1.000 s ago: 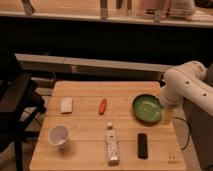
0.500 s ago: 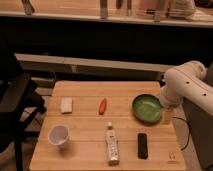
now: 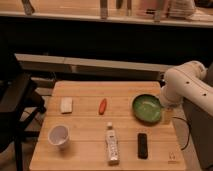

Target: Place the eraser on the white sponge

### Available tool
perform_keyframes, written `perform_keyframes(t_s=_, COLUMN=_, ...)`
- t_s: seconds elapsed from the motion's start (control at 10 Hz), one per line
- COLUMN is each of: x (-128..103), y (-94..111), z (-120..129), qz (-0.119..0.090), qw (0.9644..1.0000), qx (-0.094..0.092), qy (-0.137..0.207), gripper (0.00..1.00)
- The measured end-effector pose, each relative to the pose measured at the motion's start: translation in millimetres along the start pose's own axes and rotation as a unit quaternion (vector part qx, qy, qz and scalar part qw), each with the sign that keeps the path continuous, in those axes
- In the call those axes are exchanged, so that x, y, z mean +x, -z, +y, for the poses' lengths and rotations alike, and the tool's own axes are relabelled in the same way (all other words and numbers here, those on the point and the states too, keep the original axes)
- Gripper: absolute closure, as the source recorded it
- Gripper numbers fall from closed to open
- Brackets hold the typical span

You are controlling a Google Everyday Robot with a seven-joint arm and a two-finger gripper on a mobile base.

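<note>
1. The eraser (image 3: 143, 145) is black.
2. The white sponge (image 3: 66, 104) is off-white.
3. The bowl (image 3: 147, 108) is green.
4. The small oblong thing (image 3: 102, 106) is orange-red.
5. The cup (image 3: 58, 135) is white.
6. The bottle (image 3: 112, 145) is white with a printed label.
7. The desk (image 3: 85, 125) is pale wood with plank lines.
8. The end effector (image 3: 166, 107) sits at the desk's right edge beside the bowl, on a white arm (image 3: 186, 85).

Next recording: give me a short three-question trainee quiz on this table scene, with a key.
1. True or false: the eraser already lies on the white sponge.
2. The gripper is at the right edge of the table. Which thing is closest to it? A) white cup B) green bowl C) white sponge
3. What lies between the white sponge and the green bowl?

Key
1. False: the eraser lies on the table near the front edge, right of the bottle.
2. B.
3. The small orange thing.
</note>
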Motion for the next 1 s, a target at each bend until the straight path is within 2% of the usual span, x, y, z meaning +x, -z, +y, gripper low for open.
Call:
perform_keyframes(t_s=0.6, x=0, y=0, z=0, qz=0.000, qw=1.0000, qx=0.000, qy=0.001, gripper=0.20)
perform_keyframes(t_s=1.0, x=-7, y=-22, z=24, qz=0.010, qw=0.9988, qx=-0.015, qy=0.045, gripper=0.20)
